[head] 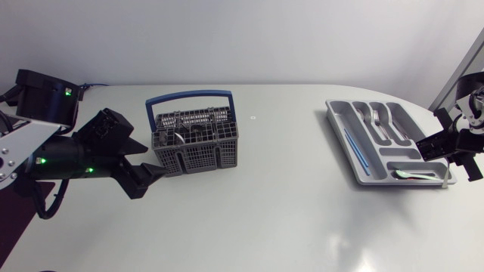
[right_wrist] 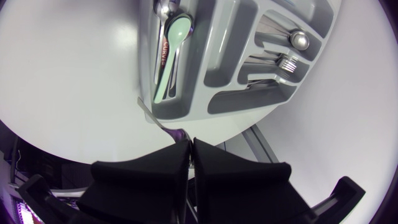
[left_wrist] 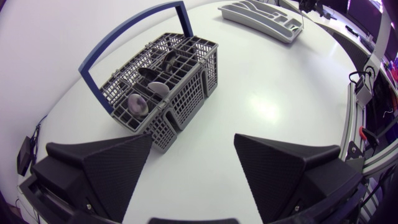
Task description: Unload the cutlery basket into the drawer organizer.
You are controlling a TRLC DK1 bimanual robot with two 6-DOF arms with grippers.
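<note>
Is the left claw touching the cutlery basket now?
Cannot tell. In the left wrist view one fingertip of the open left claw overlaps the near corner of the cutlery basket, showing neither gap nor contact plainly; the head view is no clearer.

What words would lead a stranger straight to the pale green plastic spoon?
Find the grey plastic drawer organizer at the table's right end. In its crosswise compartment, at the end beside the right arm's black tool, lies the mint-green plastic spoon. It is the only green piece, its neighbours being bare metal.
</note>
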